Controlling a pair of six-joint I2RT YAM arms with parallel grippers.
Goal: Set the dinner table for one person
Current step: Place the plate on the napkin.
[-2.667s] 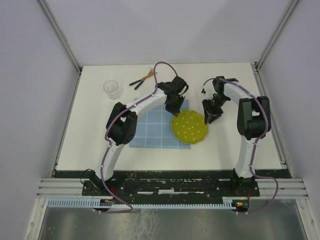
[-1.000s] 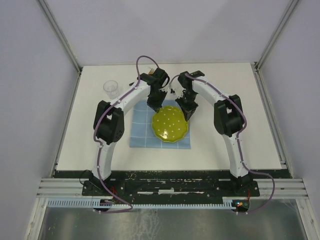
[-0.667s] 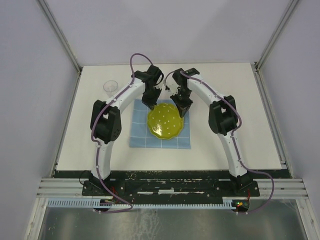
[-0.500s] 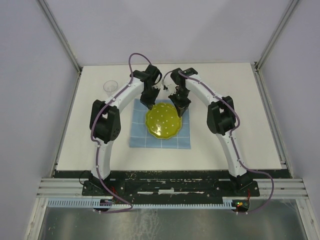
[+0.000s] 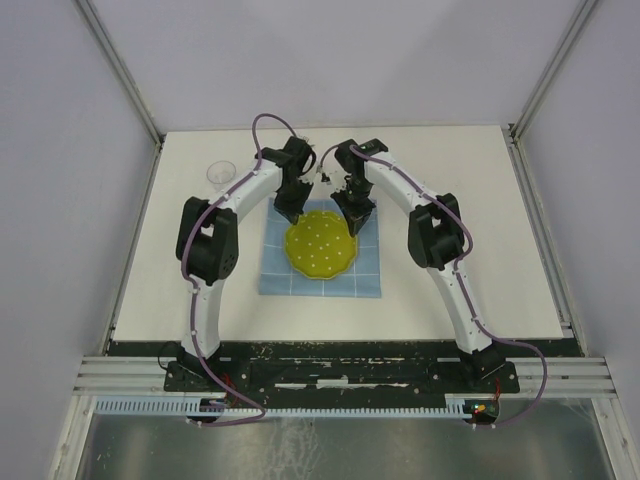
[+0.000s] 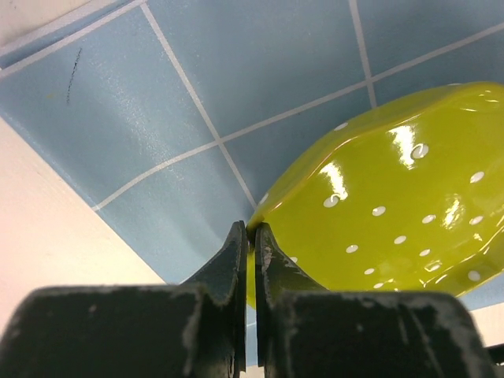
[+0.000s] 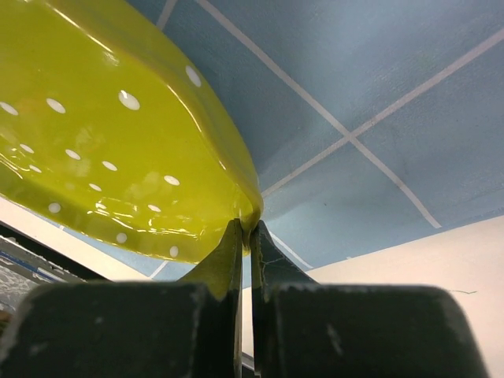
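Between closed fingers of your left gripper (image 6: 250, 230), rim of glossy yellow-green white-dotted plate (image 6: 394, 220), right gripper (image 7: 246, 227) pinching that rim too, light-blue gridded cloth (image 6: 236, 71) beneath both.

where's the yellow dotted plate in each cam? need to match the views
Top external: yellow plate at centre, over the blue cloth.
Left wrist: right half of the frame, rim pinched by the left hand.
Right wrist: upper left, rim pinched by the right hand.
Shared landmark: the blue cloth's white grid lines, beneath the plate in all three views.
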